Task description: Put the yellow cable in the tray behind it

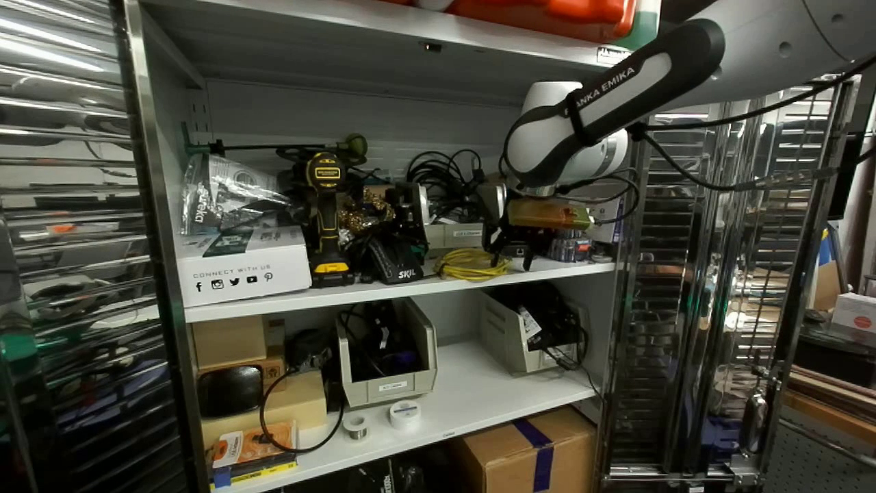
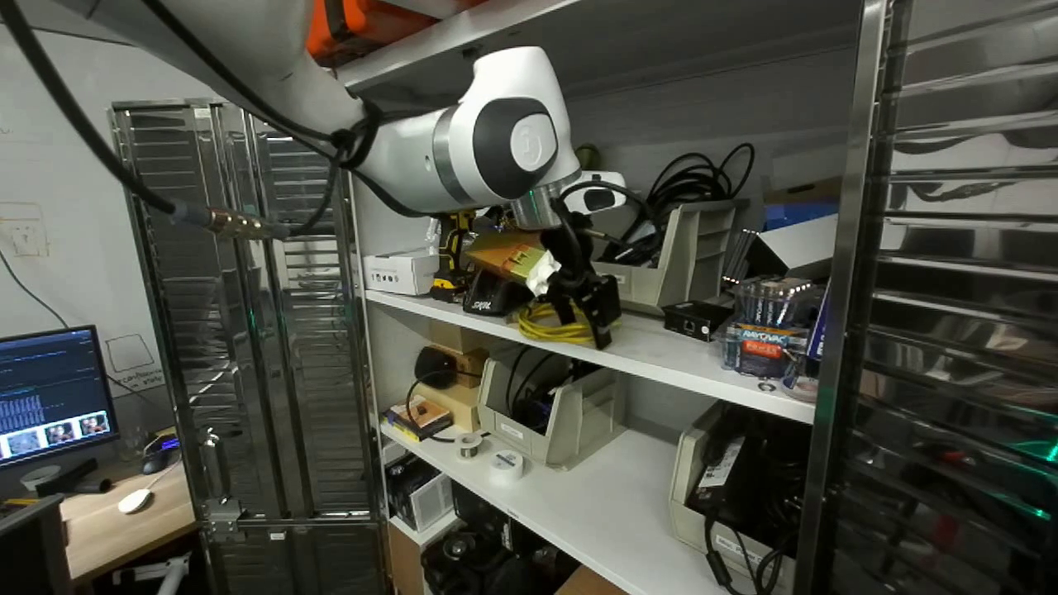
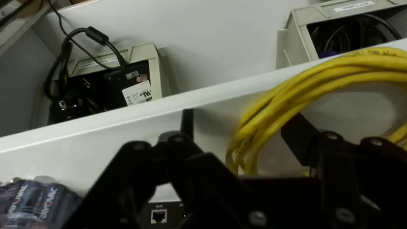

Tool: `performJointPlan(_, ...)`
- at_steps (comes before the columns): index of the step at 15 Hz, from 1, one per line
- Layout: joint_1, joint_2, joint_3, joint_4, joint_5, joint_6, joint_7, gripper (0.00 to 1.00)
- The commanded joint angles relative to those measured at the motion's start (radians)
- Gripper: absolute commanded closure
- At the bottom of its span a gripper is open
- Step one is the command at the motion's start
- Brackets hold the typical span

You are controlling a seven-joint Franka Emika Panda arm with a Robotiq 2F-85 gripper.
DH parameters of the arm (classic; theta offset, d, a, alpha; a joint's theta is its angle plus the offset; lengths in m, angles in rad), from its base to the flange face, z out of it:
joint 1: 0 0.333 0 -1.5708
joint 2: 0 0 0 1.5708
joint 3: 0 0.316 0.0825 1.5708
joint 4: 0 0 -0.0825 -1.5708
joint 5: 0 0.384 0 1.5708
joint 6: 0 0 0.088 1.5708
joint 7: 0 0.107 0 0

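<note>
It looked like a lab or workshop: a robot arm [image 2: 430,157] hung by shelves [image 1: 472,376] with a power tool [image 1: 326,212], batteries [image 2: 764,314] and 3 cable bins [image 2: 702,256]; a monitor [image 2: 54,397] glowed.

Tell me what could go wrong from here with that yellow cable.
The open gripper seems to straddle only one side of the yellow cable, so loose loops might slip out. It lies near the shelf's front edge, so a slip could drop it. Black cables already in the gray tray behind could snag it.
</note>
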Motion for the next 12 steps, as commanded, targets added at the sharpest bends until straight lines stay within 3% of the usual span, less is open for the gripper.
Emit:
performJointPlan(1,0.029,0.044,-0.021,0.091,-0.067,-0.149,0.03,0.58)
performJointPlan(5,0.034,0.034,-0.014,0.106,-0.075,-0.2,0.022,0.88)
performJointPlan(8,0.029,-0.002,-0.013,0.061,-0.068,-0.184,0.027,0.92)
performJointPlan(12,0.028,-0.096,-0.024,-0.071,-0.087,-0.06,0.06,0.89)
